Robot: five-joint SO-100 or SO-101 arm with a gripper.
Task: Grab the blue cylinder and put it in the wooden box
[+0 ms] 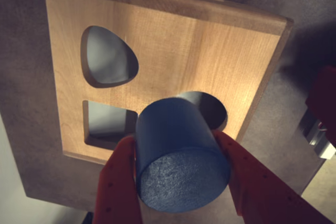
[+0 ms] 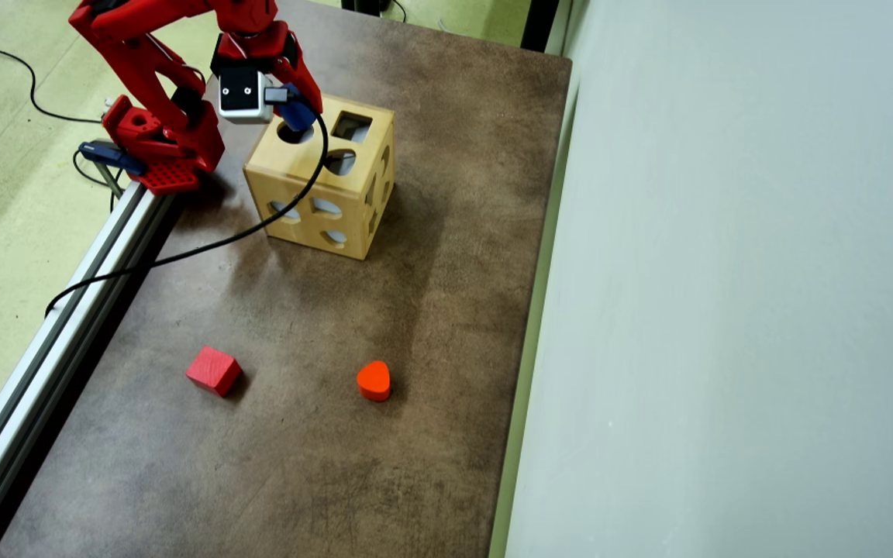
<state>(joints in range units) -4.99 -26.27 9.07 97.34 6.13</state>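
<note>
Clenched on the blue cylinder (image 1: 181, 153), the end effector (image 1: 181, 182) holds it tilted, the wooden box's (image 1: 210, 51) round hole at one o'clock.

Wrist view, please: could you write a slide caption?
Red jaws grip the blue cylinder above the wooden box, partly covering its round hole.

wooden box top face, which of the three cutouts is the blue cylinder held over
The round hole, partly hidden behind the blue cylinder that the gripper holds above the wooden box. The rounded-triangle cutout and square cutout lie clear to its left.
</note>
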